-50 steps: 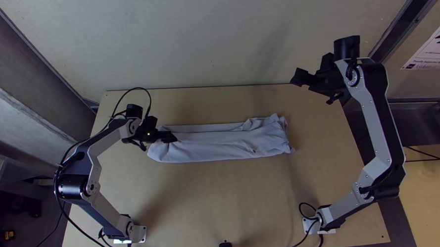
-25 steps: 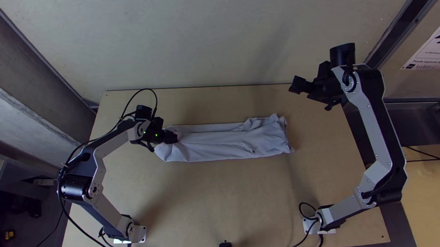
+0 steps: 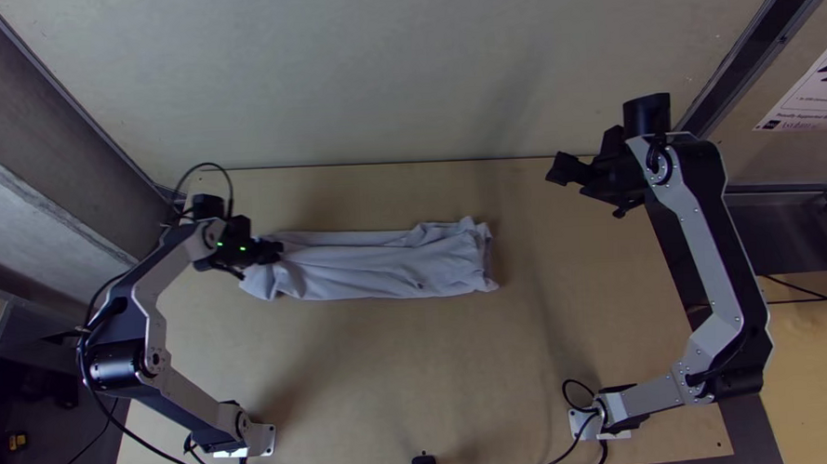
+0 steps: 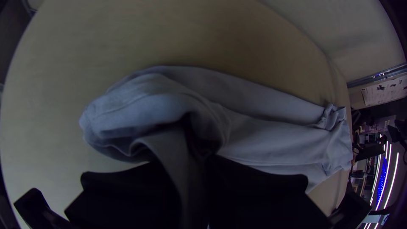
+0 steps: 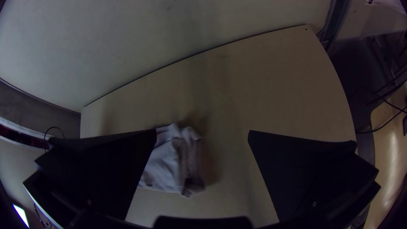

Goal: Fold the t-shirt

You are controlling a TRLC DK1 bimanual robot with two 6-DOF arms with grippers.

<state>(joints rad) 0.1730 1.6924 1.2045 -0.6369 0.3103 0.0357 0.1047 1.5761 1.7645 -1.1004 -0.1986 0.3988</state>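
Cloth looks light and limp: the t-shirt (image 3: 378,266), a long folded strip, lies towards the tabletop's (image 3: 420,381) far edge, left end clamped in the left gripper (image 3: 274,253). Best grip there? All layers together (soft ones could slide apart). Right gripper (image 5: 202,131), fingers wide apart, hangs near the far right corner, arm bent.

Table (image 3: 420,371) near middle: free | left tool (image 3: 273,252) blocks left end of t-shirt (image 3: 378,269)
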